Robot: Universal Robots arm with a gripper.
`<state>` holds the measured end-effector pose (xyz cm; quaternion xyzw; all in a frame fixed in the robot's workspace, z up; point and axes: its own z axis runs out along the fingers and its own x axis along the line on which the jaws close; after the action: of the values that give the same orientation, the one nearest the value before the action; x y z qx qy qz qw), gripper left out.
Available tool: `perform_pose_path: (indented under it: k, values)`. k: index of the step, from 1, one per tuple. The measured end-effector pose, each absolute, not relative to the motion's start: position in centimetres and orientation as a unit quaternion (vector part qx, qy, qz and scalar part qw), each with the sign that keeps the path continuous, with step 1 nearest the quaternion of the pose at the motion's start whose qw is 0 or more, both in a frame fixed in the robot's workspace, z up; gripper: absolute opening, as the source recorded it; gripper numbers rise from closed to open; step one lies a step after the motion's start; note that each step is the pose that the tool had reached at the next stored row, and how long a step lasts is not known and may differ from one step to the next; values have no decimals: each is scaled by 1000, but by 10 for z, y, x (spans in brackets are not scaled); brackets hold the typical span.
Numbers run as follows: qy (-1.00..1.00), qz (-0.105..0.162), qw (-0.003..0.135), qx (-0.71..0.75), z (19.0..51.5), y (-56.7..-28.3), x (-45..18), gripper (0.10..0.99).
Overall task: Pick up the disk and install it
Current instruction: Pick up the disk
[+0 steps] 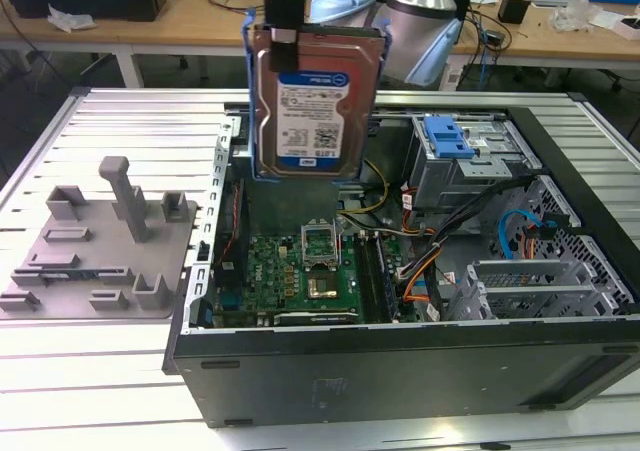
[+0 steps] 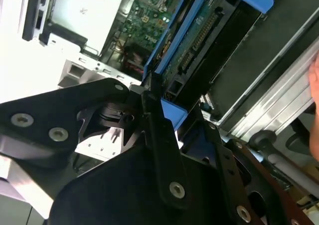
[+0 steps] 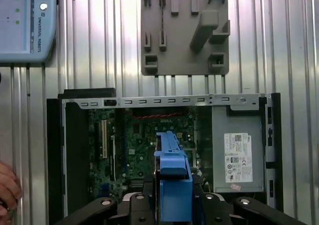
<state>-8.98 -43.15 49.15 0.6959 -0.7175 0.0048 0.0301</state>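
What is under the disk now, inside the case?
The disk, held upright by the tool, hangs over the open case. Below it lies the green motherboard. In the exterior view, the part directly behind the disk is covered.

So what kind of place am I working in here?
Probably a robotics lab or workshop: a ribbed aluminium table carries an open black desktop computer case, cluttered wooden workbenches stand behind, and the hand holds a silver hard drive in a blue plastic carrier.

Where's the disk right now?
In the exterior view, the disk hangs upright in the gripper above the motherboard, to the exterior view's left of the drive cage.
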Motion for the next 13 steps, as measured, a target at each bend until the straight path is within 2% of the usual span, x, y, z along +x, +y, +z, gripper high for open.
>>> perform_pose_path:
  k: [13]
  values:
    - [-717,9,44,695,491,-461,-13,369]
